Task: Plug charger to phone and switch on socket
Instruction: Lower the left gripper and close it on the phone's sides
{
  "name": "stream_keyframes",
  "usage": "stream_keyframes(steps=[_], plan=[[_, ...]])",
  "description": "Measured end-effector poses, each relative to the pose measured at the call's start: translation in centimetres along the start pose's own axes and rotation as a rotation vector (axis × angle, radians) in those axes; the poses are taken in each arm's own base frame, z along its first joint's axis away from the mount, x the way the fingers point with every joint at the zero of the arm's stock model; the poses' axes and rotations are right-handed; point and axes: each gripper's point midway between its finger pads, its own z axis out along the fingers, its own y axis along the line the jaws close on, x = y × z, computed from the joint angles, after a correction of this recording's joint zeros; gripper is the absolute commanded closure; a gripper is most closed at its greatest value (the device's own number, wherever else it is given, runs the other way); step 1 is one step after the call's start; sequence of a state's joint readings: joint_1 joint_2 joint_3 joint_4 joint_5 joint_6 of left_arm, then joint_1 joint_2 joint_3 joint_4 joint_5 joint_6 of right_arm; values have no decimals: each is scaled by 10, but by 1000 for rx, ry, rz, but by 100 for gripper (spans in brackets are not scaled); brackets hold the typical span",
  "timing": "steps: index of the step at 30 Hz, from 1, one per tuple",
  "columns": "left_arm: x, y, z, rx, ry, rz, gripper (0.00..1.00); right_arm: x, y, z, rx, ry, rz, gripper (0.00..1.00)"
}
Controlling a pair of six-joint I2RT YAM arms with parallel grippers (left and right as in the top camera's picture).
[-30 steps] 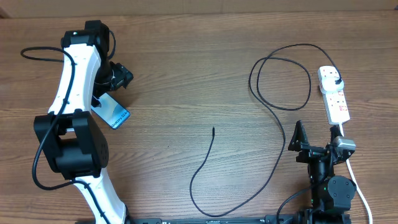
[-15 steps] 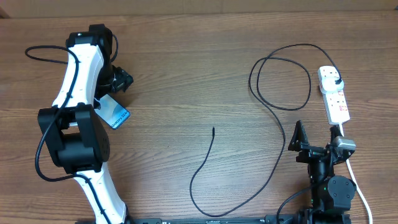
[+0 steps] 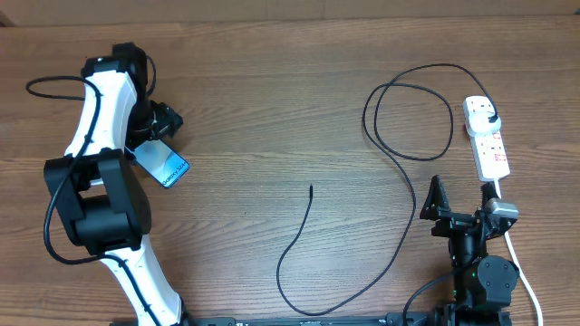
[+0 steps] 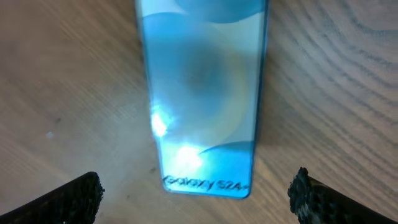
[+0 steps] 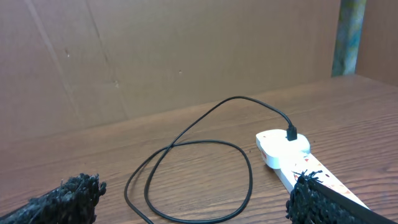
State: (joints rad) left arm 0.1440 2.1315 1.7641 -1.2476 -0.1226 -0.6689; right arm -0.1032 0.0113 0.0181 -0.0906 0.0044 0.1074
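**Q:** Item one, the phone (image 3: 165, 165)?
**A:** Left-centre of the overhead frame, lying flat and skewed on the wooden table (image 3: 272, 91). Slim rigid slab with a glossy glass face lit light blue. "Galaxy S24" lettering at the end nearest the bottom of the left wrist view. Judged light, slippery and easily scratched. Take it by the long edges, never the screen.

**Q:** Left gripper (image 4: 198, 199)?
**A:** Above the lettered end. Fingers spread wide to the lower corners of its view, clear of both phone edges, holding nothing.

**Q:** Item two, the charger (image 3: 399, 163)?
**A:** Thin black cable, limp and rubbery-looking. Loops at upper right, then trails to lower centre. Connector tip (image 3: 311, 188) lies free mid-frame, well apart from the phone. Its plug (image 3: 488, 112) already sits in the socket (image 3: 490, 149). Judged floppy, so grip just behind the tip, where it is likely stiffest.

**Q:** The socket?
**A:** Narrow white hard-plastic strip at the right edge, with red markings. A thick white cord (image 3: 523, 276) runs downward from it. Switch position too small to tell.

**Q:** Right gripper (image 5: 196, 199)?
**A:** Fingers well apart at the lower corners of its own view, empty.
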Motion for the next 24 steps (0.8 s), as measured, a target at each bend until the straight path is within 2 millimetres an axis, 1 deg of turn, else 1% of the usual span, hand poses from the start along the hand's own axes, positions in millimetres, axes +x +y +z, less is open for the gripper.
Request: stream_keyframes(steps=[3, 7, 8, 11, 16, 20, 24], plan=[[6, -7, 17, 35, 21, 24, 0, 0, 0, 0, 0, -1, 0, 0], [21, -2, 34, 23, 68, 29, 0, 0, 0, 0, 0, -1, 0, 0], [22, -2, 35, 22, 74, 29, 1, 0, 0, 0, 0, 0, 0, 0], [16, -8, 35, 47, 50, 26, 0, 0, 0, 0, 0, 0, 0, 0], [14, -11, 35, 66, 48, 23, 1, 0, 0, 0, 0, 0, 0, 0], [12, -9, 36, 70, 49, 14, 0, 0, 0, 0, 0, -1, 0, 0], [7, -2, 37, 70, 51, -8, 0, 0, 0, 0, 0, -1, 0, 0]])
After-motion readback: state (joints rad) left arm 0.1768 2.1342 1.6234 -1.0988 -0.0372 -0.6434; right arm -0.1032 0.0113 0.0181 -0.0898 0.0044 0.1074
